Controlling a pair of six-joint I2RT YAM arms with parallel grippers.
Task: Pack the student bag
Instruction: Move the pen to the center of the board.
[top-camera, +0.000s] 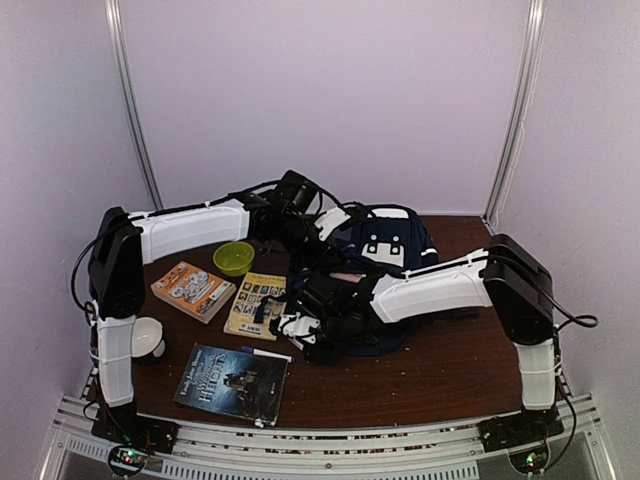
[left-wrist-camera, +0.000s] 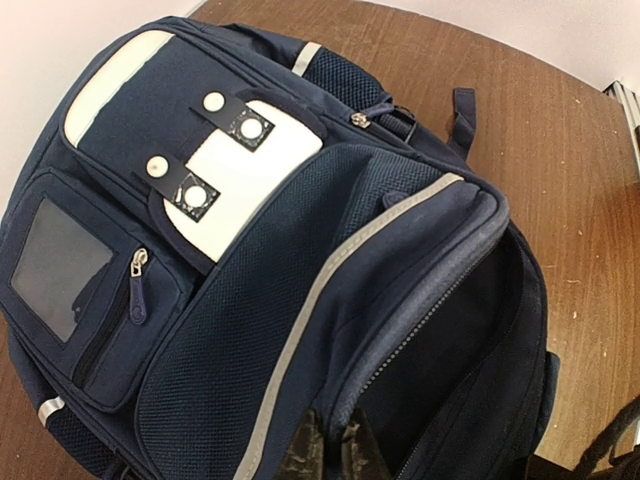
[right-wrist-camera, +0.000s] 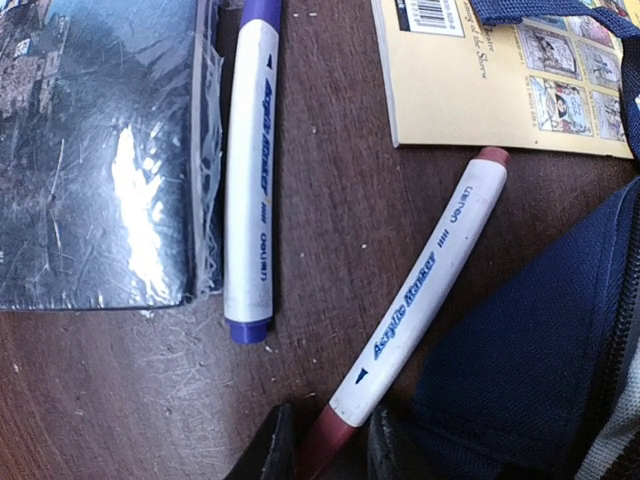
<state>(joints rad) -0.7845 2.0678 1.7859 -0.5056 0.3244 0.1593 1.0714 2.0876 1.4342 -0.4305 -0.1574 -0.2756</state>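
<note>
Packing step in hand: your right gripper (right-wrist-camera: 318, 440) grasped the red-capped marker (right-wrist-camera: 420, 300) just beside the student bag (top-camera: 385, 265); your left gripper (left-wrist-camera: 325, 450) clenched the bag's opening edge. Next, you needed to lift the marker into that opening.

Two arms — white shells, black joints and bases — trailing black cables.

The bag (top-camera: 385, 270) sat mid-frame — three books (top-camera: 194, 291) and a bowl (top-camera: 234, 258) lay to its left.
</note>
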